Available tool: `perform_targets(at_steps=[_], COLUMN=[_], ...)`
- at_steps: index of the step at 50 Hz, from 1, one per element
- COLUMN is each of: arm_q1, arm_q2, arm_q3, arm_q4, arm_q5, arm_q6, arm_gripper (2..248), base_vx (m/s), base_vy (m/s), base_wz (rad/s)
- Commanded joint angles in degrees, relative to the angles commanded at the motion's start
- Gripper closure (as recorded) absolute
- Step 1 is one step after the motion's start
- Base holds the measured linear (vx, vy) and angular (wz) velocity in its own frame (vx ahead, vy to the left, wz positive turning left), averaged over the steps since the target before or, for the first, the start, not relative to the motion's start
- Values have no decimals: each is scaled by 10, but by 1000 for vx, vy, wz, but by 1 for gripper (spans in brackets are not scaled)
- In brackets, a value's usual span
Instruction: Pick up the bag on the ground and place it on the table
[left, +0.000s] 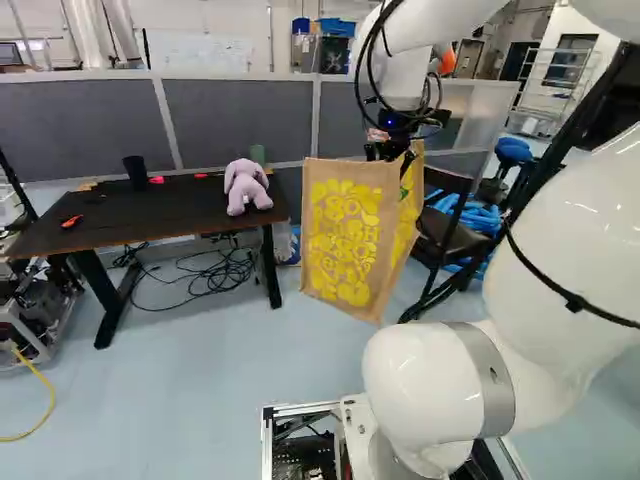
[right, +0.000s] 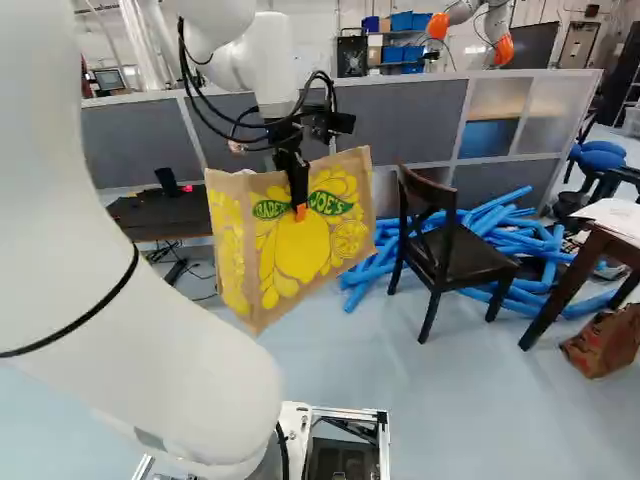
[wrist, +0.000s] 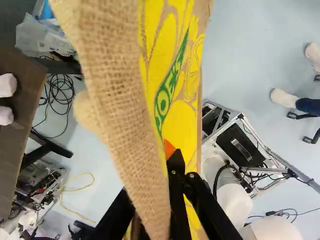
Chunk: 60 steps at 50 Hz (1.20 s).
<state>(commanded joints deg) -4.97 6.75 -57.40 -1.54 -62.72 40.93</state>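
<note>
Burlap bag (left: 345, 240), yellow-printed, hanging from the jaws.
They pinch its fabric; it tilts above the floor (left: 200, 400). A lilac plush toy (left: 246, 186) sits on the desk (left: 140, 215).

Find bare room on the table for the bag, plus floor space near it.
Table: near-side middle, between red tool and plush, short of the black cup. Floor: between table, yellow hose and arm. Crowded: back edge (cup, red bits), plush end; cables under the table.
</note>
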Motion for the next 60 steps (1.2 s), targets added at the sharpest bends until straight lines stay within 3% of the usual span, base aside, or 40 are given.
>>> perform_targets(at_steps=[60], arm_q1=[0], arm_q2=[0], arm_q3=[0], arm_q4=[0], arm_q5=[0], arm_q6=[0], arm_gripper=[229], base_vx=[-1], base_vy=[81], base_wz=[394])
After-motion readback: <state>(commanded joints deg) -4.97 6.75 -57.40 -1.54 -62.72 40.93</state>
